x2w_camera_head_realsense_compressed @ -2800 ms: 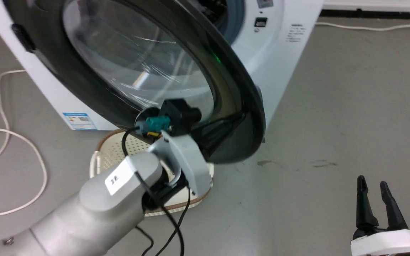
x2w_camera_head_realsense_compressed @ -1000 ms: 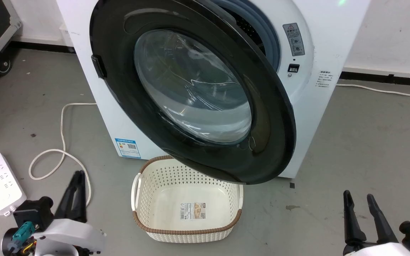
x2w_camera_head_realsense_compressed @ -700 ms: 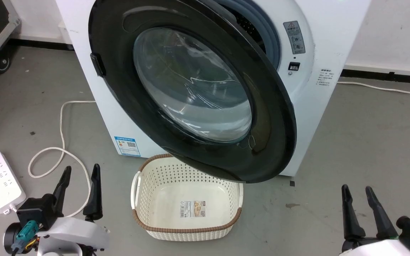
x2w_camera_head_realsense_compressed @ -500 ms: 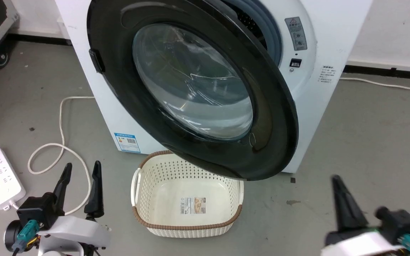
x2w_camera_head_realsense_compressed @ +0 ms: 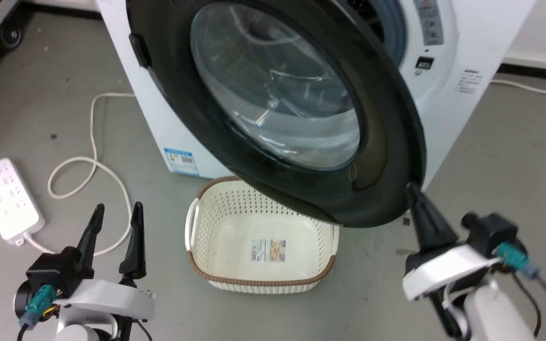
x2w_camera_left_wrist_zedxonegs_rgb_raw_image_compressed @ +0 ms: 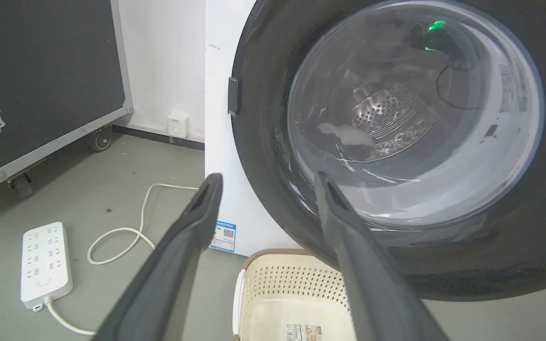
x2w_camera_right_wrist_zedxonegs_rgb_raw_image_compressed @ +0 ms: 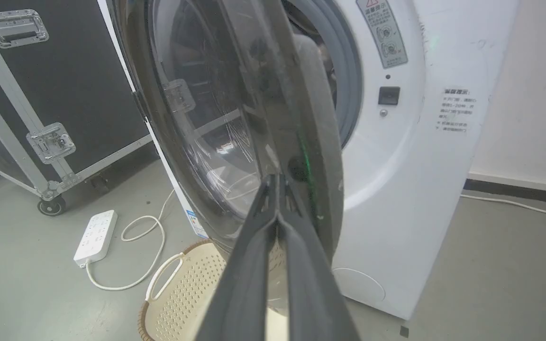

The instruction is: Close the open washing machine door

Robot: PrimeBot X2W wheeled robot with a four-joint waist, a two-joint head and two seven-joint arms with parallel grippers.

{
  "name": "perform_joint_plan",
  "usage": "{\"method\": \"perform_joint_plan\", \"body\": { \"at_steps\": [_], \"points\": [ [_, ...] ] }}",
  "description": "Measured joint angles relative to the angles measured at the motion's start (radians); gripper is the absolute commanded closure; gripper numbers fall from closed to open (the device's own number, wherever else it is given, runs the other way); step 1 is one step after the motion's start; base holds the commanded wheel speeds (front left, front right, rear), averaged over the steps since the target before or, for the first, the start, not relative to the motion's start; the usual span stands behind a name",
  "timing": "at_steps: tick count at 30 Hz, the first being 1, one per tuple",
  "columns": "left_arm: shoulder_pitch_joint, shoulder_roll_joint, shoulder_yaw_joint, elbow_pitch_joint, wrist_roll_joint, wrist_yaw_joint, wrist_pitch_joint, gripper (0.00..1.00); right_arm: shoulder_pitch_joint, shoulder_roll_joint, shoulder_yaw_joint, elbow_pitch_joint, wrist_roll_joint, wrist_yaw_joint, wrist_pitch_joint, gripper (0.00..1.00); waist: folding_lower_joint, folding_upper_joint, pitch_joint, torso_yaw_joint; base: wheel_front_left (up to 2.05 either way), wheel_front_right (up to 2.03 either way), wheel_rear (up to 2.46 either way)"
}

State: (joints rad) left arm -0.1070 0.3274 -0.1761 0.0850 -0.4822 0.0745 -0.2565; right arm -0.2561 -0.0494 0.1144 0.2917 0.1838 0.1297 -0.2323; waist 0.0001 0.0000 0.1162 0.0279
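Observation:
The washing machine door (x2w_camera_head_realsense_compressed: 277, 90) stands swung open from the white washing machine (x2w_camera_head_realsense_compressed: 448, 94), its glossy black rim around a bulging clear glass bowl. My right gripper (x2w_camera_head_realsense_compressed: 413, 188) is shut and empty, its joined tips right at the rim's lower right edge; whether they touch it I cannot tell. In the right wrist view the door (x2w_camera_right_wrist_zedxonegs_rgb_raw_image_compressed: 315, 118) is nearly edge-on, just beyond my right gripper (x2w_camera_right_wrist_zedxonegs_rgb_raw_image_compressed: 277, 176). My left gripper (x2w_camera_head_realsense_compressed: 117, 208) is open and empty, low at the left, well short of the door. The left wrist view has my left gripper (x2w_camera_left_wrist_zedxonegs_rgb_raw_image_compressed: 268, 176) facing the door (x2w_camera_left_wrist_zedxonegs_rgb_raw_image_compressed: 415, 118).
A cream perforated basket (x2w_camera_head_realsense_compressed: 259, 279) sits on the floor under the door, between my arms. A white power strip (x2w_camera_head_realsense_compressed: 7, 199) and its looping cable (x2w_camera_head_realsense_compressed: 93, 142) lie at the left. A black wheeled flight case (x2w_camera_right_wrist_zedxonegs_rgb_raw_image_compressed: 64, 71) stands beyond them. Grey floor stretches to the right.
My left gripper opened and my right gripper shut. The right arm rose up to the door's lower right rim. The head camera dipped closer, shifting the whole picture.

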Motion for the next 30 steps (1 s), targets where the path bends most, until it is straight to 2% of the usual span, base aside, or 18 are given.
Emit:
{"method": "perform_joint_plan", "body": {
  "at_steps": [11,20,30],
  "points": [
    [-0.041,-0.028,0.030,0.009,0.025,-0.044,0.000,0.00,-0.151,0.001,-0.162,0.122,-0.031,0.002,-0.021,1.00,0.0000,0.0000,0.065,0.027,0.00,0.00,0.00],
    [-0.105,-0.035,0.053,-0.001,0.055,-0.090,0.000,0.00,-0.348,0.001,-0.307,0.202,-0.111,0.002,-0.025,1.00,0.0000,0.0000,0.160,0.045,0.00,0.00,0.00],
    [-0.154,-0.056,0.080,-0.001,0.083,-0.131,0.000,0.00,-0.517,0.001,-0.419,0.269,-0.183,0.002,-0.025,1.00,0.0000,0.0000,0.259,0.064,0.00,0.00,0.00]
  ]
}}
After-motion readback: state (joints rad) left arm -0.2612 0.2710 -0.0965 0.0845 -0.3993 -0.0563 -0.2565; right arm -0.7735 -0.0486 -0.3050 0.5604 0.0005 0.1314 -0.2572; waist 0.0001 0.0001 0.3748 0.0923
